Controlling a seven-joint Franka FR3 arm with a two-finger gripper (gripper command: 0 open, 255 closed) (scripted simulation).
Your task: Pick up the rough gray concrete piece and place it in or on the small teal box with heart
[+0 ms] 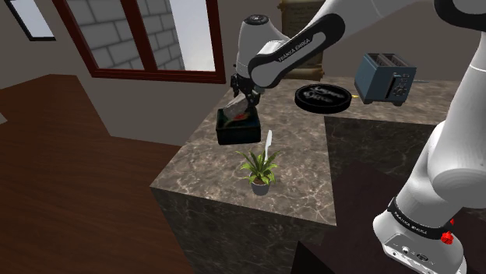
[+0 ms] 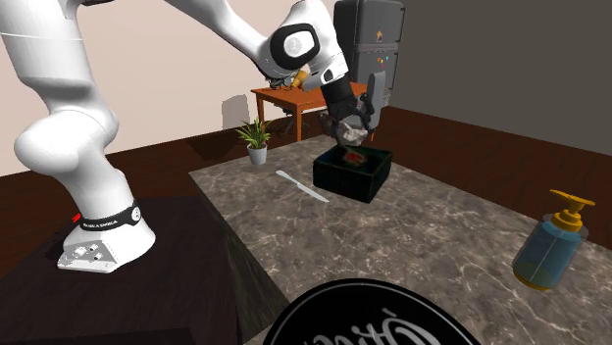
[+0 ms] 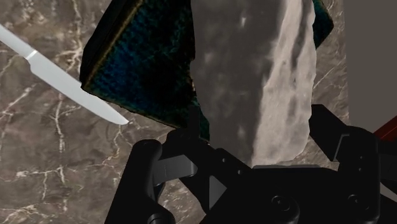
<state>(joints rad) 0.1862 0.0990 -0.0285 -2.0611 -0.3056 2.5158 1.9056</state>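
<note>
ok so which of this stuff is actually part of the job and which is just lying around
Job:
- concrete, clasped in the gripper
- box, just below it

Lying about:
- knife
- plant
- toaster
- black dish
- soap bottle

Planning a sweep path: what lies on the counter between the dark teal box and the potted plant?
A knife lies there, slightly off the line from the dark teal box to the potted plant, as the shoulder view shows.
</note>
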